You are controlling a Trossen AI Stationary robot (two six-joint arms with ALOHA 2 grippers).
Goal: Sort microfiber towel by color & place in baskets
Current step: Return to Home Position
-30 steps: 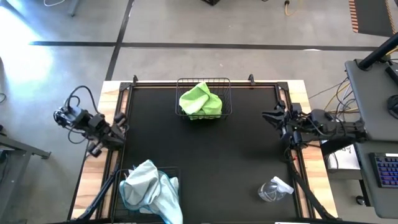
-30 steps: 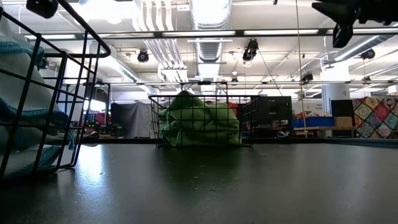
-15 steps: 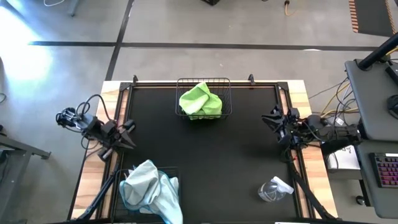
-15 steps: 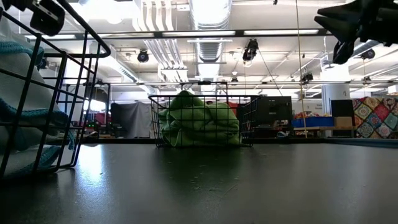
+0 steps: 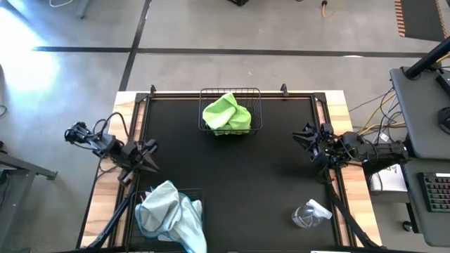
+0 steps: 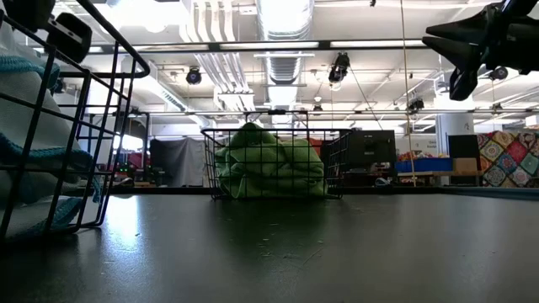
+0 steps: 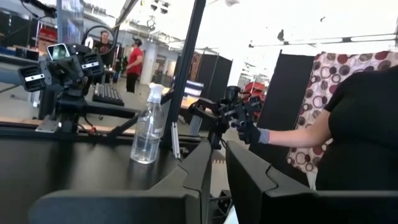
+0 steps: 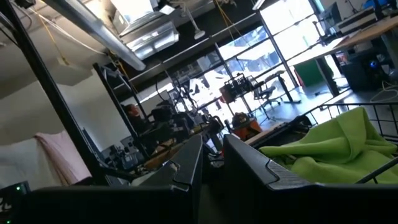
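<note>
High view: green towels [image 5: 226, 112] sit in the far basket [image 5: 256, 95], blue towels [image 5: 169, 214] heaped in and over the near-left basket [image 5: 199, 192]. No loose towel on the worktop [image 5: 232, 183], so sorting looks done. Left gripper [image 5: 145, 156] is just beside the blue heap; right gripper [image 5: 306, 139] is well apart from both baskets

Low view: green pile sits inside the mesh

Wrist views: both grippers nearly clenched, a narrow gap, grasping nothing

baskets [image 5: 230, 112] at edges, centre open
</note>
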